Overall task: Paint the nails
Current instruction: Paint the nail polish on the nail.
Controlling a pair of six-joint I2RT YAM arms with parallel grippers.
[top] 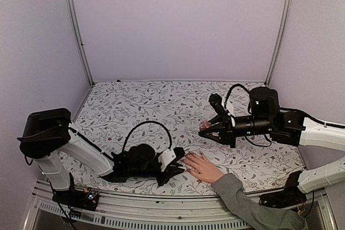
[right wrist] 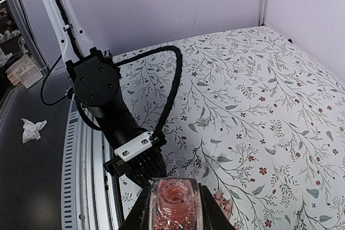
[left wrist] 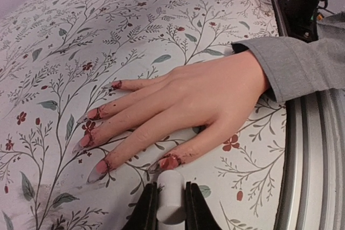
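Note:
A light-skinned hand (left wrist: 199, 100) in a grey sleeve (left wrist: 302, 63) lies flat on the floral cloth, fingers spread toward my left gripper. Its nails carry pink-red polish with smears on the skin around them; the thumb nail (left wrist: 168, 161) sits just ahead of the gripper. My left gripper (left wrist: 171, 188) is shut on a white cylindrical brush handle (left wrist: 171, 197) whose end points at that thumb nail; the bristles are hidden. In the top view this gripper (top: 175, 168) stops just short of the fingertips of the hand (top: 204, 167). My right gripper (right wrist: 175, 195) is shut on an open bottle of pink glitter polish (right wrist: 175, 206), held above the table behind the hand (top: 206, 128).
The floral cloth (top: 151, 106) covers the table between pale walls and metal corner posts (top: 75, 25). The left arm's black wrist and cable (right wrist: 102, 92) lie low along the near edge. A metal rail (left wrist: 318, 160) runs beside the sleeve. A crumpled tissue (right wrist: 32, 129) lies off the table.

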